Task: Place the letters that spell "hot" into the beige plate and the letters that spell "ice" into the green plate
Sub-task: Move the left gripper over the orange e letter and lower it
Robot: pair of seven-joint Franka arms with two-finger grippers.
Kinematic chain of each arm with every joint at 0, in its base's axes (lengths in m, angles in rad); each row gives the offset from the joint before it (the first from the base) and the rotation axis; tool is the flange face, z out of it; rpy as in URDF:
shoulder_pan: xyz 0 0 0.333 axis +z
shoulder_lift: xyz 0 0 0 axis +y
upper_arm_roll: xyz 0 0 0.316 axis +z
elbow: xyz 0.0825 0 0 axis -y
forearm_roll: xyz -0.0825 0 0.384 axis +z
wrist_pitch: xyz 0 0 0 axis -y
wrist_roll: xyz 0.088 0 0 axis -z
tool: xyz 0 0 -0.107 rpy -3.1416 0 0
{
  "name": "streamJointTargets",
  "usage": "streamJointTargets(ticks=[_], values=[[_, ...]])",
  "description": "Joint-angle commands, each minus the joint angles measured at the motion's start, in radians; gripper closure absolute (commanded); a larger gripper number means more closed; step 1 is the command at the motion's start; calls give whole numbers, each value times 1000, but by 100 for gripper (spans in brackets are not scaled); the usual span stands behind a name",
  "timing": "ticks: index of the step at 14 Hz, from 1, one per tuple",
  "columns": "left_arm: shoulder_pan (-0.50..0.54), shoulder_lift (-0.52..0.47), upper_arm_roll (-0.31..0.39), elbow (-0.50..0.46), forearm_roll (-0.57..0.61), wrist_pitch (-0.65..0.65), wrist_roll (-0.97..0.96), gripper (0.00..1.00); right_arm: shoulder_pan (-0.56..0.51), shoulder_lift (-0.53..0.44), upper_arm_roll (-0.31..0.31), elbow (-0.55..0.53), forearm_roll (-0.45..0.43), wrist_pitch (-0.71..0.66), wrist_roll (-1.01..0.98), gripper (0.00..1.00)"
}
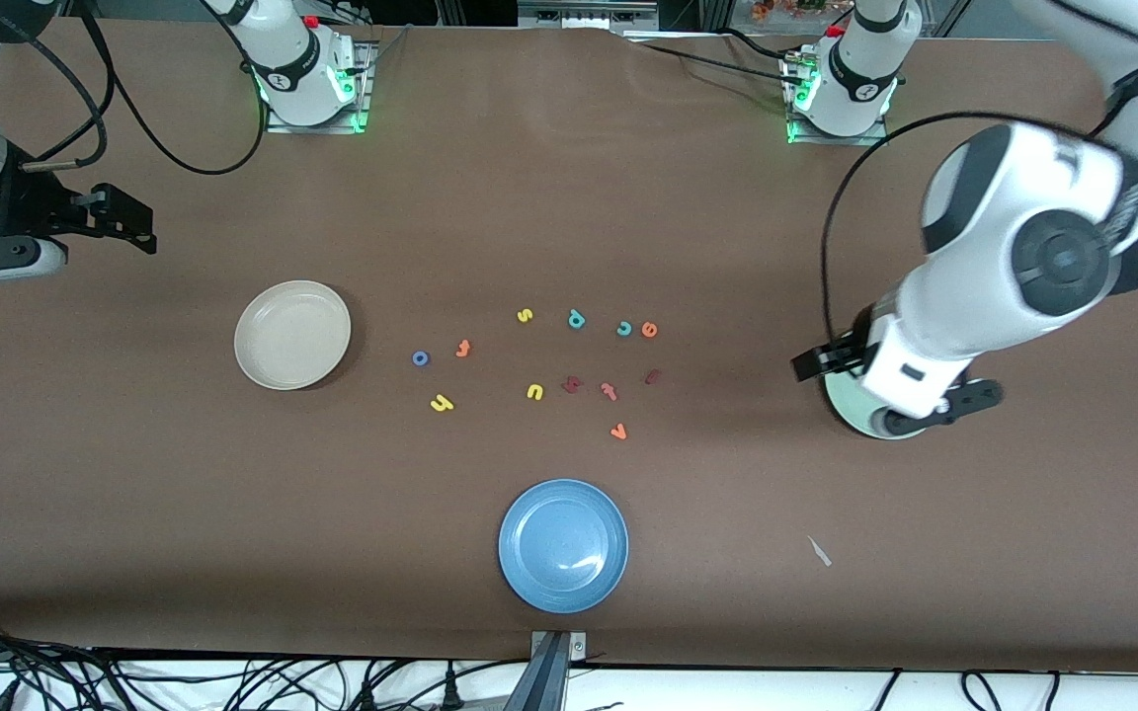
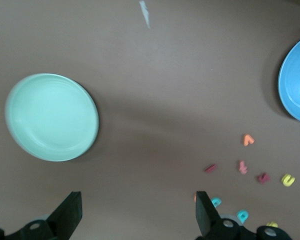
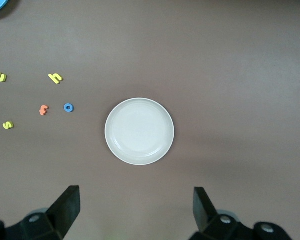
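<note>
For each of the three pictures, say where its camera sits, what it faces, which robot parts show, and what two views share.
Front view: high across the table, facing both arms; left gripper over the green plate.
Left wrist view: looks down on that plate past its open fingers.
Right wrist view: looks down on the beige plate; open fingers.
Both wrist views share the blue plate.

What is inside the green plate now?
Nothing: the left wrist view shows the green plate empty. In the front view the left arm covers most of it.
</note>
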Motion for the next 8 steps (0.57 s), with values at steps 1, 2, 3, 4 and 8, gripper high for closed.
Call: streamJointTargets(ticks=[1, 2, 3, 4, 8], values=[[-28, -21, 5, -174, -21, 158, -75, 0, -2, 3, 1, 15, -4, -4, -7, 0], [-45, -21, 5, -211, -21, 182, -87, 0, -2, 3, 1, 15, -2, -4, -9, 0], [-59, -20, 3, -248, -23, 202, -97, 0, -2, 4, 1, 15, -2, -4, -9, 0], [-77, -21, 3, -288, -24, 242, -113, 0, -2, 3, 1, 15, -2, -4, -9, 0], [-139, -21, -11, -417, -64, 396, -185, 0, -2, 3, 1, 15, -2, -4, -9, 0]])
